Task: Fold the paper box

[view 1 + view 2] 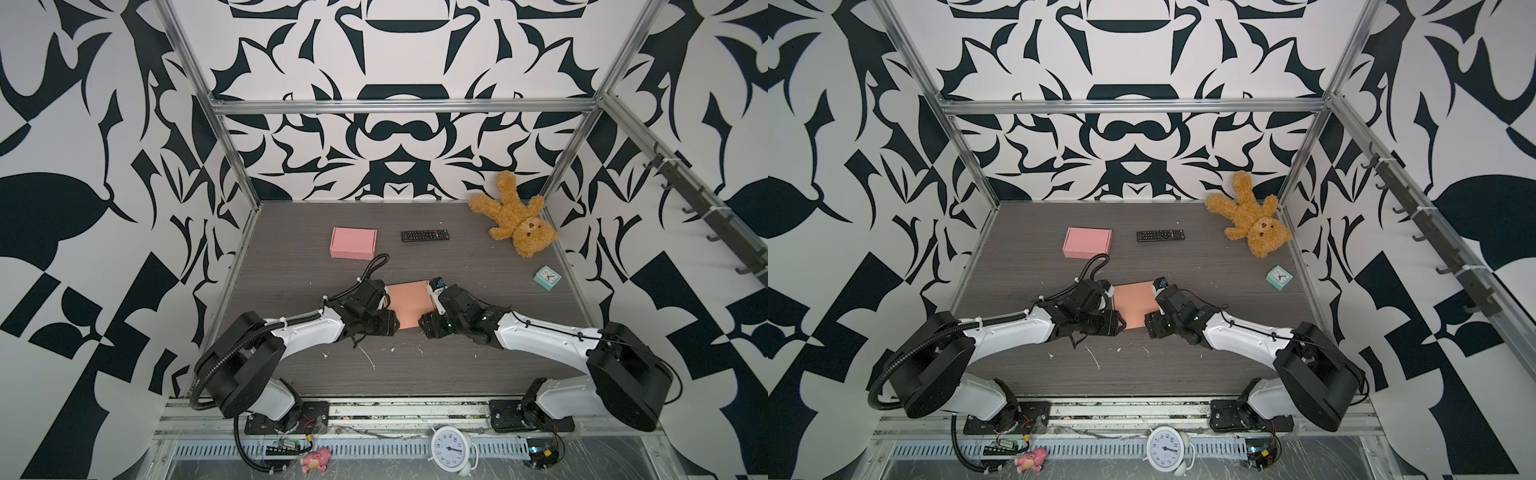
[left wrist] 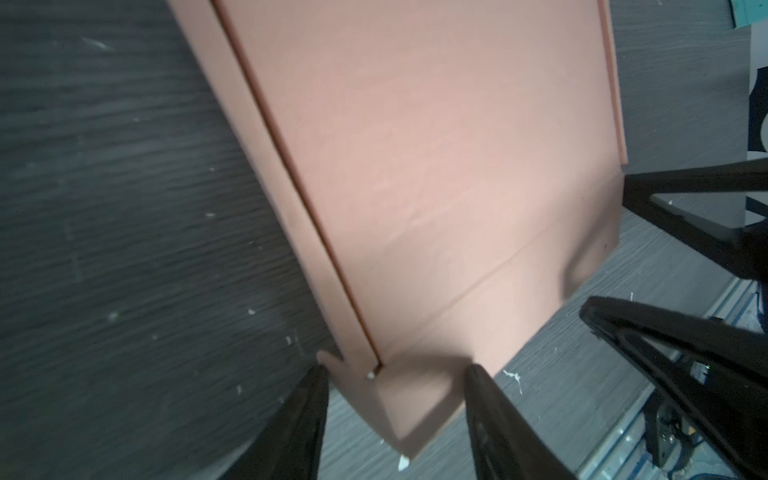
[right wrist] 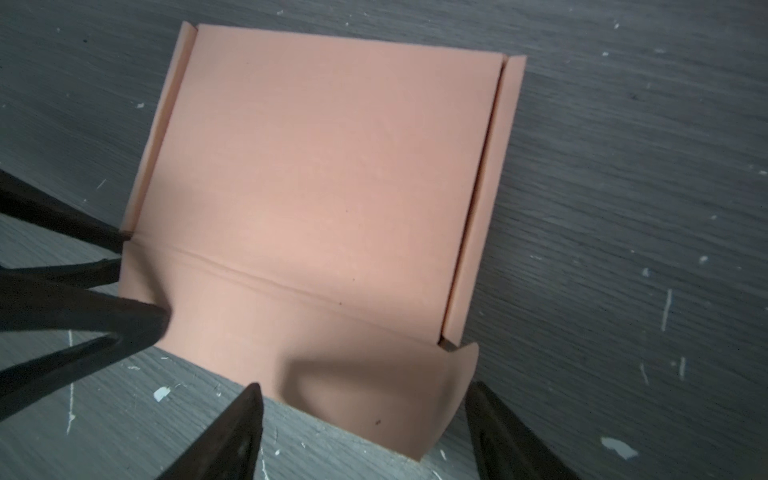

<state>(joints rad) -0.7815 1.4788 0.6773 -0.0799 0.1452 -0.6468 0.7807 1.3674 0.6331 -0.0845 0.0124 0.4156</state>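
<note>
Late in the fold, going by the lie of things. On the dark surface [image 1: 291,282], mid-width and toward the near edge, between both arms: the paper box [image 1: 409,303], salmon-coloured and mostly a formed box.

Standing: the narrow side walls [image 3: 488,199] along its left and right edges. Not yet tucked in: the near flap [image 3: 249,324], creased across and its end tabs bent at both near corners. Side walls standing, lid brought over.

Left claw [image 2: 397,374] open, fingers [image 2: 307,415] astride the near-left corner of the box, clamped on nothing. Right claw [image 3: 363,390] open as well, fingers [image 3: 232,432] to either side of the curled near-right corner, not pinching it.

Left to do, as a judgement: only a little, meaning tuck in the near flap and its tabs to close the box.

Far left on the surface, well apart: a pink box [image 1: 353,243] fully closed up. Also far off and out of play: a remote [image 1: 424,235], a teddy bear [image 1: 515,220] and a small clock [image 1: 547,278].
</note>
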